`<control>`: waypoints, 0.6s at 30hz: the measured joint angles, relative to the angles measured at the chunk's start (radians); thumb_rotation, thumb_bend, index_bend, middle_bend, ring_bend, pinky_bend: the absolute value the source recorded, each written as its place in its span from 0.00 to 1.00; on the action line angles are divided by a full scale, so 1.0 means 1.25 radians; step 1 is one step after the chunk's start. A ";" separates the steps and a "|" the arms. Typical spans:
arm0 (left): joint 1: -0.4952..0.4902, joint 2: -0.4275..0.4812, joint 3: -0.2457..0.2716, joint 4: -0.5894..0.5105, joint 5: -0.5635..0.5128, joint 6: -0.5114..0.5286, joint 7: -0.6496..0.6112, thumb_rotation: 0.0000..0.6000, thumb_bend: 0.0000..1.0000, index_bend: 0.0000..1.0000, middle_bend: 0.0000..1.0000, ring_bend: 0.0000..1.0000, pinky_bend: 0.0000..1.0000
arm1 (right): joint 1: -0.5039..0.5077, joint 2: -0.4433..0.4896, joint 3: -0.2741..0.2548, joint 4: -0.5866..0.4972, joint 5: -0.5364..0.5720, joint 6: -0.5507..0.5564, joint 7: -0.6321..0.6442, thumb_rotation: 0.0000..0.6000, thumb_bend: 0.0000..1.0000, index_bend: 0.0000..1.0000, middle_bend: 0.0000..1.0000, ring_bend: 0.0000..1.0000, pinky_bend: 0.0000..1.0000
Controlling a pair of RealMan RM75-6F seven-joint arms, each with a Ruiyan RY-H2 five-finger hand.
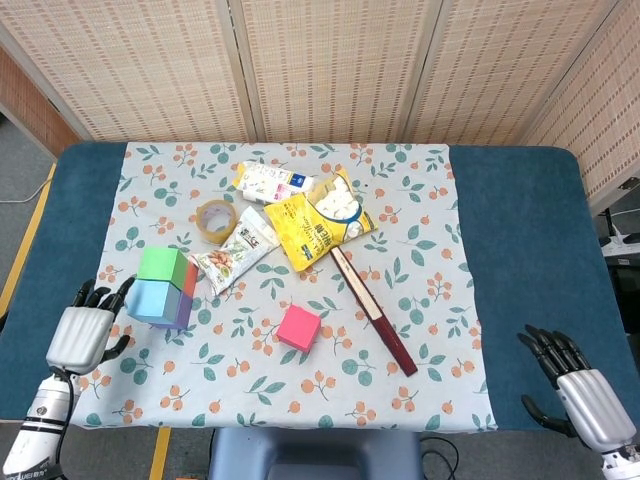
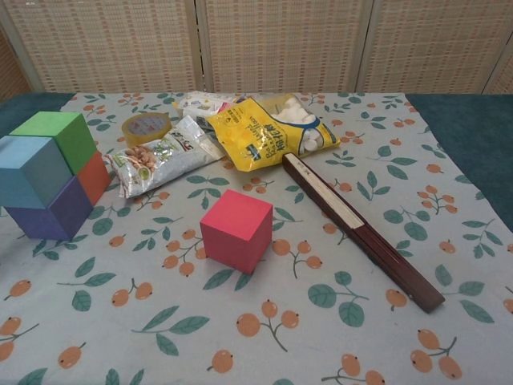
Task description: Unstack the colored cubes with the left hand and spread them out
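Observation:
A block of stacked cubes stands at the left of the cloth: a green cube [image 1: 165, 265] [image 2: 60, 136] and a light blue cube [image 1: 152, 298] [image 2: 28, 170] on top, a purple cube [image 1: 178, 318] [image 2: 52, 212] and a red-orange cube [image 1: 190, 282] [image 2: 94, 176] beneath. A pink cube [image 1: 299, 327] [image 2: 237, 230] sits alone near the middle front. My left hand [image 1: 85, 328] is open just left of the stack, fingers spread, not touching it. My right hand [image 1: 575, 385] is open off the cloth at the front right. The chest view shows neither hand.
Behind the cubes lie a tape roll [image 1: 215, 220] [image 2: 147, 126], a nut packet [image 1: 235, 250] [image 2: 156, 160], a yellow snack bag [image 1: 318, 222] [image 2: 268, 132] and a white pack [image 1: 272, 182]. A closed dark folding fan [image 1: 372, 308] [image 2: 361, 228] lies diagonally right of the pink cube.

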 measured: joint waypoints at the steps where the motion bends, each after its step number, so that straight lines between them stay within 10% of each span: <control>1: -0.002 0.000 -0.002 -0.002 -0.005 -0.009 0.001 1.00 0.29 0.00 0.33 0.20 0.13 | -0.001 0.001 0.001 0.000 0.001 0.003 0.001 1.00 0.29 0.00 0.00 0.00 0.00; 18: -0.092 -0.116 -0.030 -0.038 0.114 -0.102 -0.008 1.00 0.29 0.00 0.24 0.21 0.13 | 0.006 -0.002 0.001 0.001 0.013 -0.018 -0.002 1.00 0.29 0.00 0.00 0.00 0.00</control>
